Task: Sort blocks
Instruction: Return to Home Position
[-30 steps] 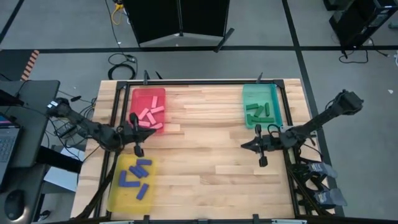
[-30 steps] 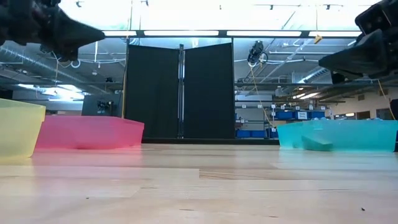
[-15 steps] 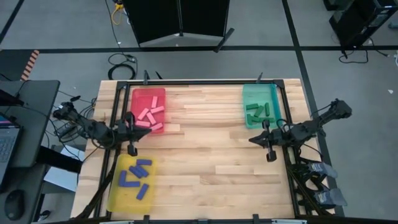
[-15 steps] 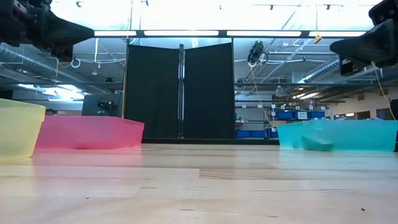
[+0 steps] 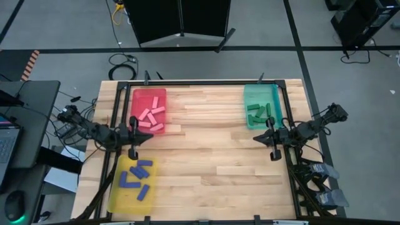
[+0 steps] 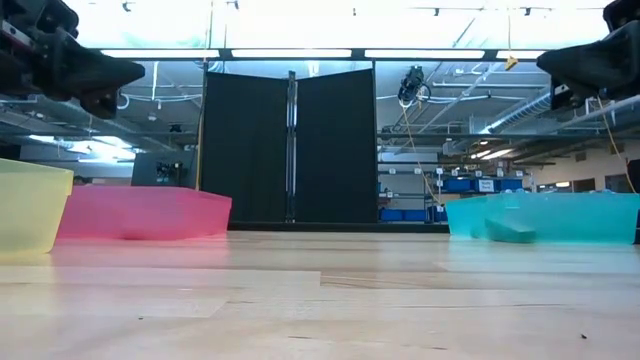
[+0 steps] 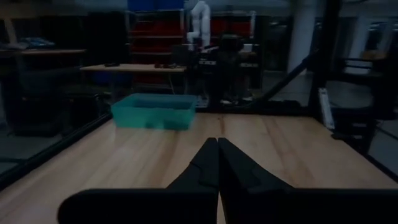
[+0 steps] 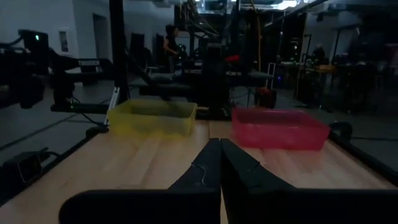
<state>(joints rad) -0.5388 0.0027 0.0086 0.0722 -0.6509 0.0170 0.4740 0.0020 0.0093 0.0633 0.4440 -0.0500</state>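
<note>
Pink blocks (image 5: 150, 117) lie in the red tray (image 5: 139, 97) at the far left. Green blocks (image 5: 258, 112) lie in the teal tray (image 5: 275, 100) at the far right. Blue blocks (image 5: 137, 175) lie in the yellow tray (image 5: 119, 194) at the near left. My left gripper (image 5: 147, 135) hangs shut above the table between the red and yellow trays, pointing right; its fingers meet in the left wrist view (image 7: 217, 142). My right gripper (image 5: 255, 137) hangs shut just near of the teal tray, pointing left (image 8: 219, 142). Neither holds anything.
The middle of the wooden table (image 5: 206, 156) shows no blocks. The low view shows both grippers (image 6: 140, 72) (image 6: 541, 62) well above the tabletop. A black frame (image 5: 200, 82) runs along the table's edges. A person stands far off in the room (image 8: 169, 40).
My right gripper has drawn back toward the table's right edge and a little toward the teal tray, rising as it went. My left gripper has drawn back slightly toward the left edge. Both stayed shut. No block has moved.
</note>
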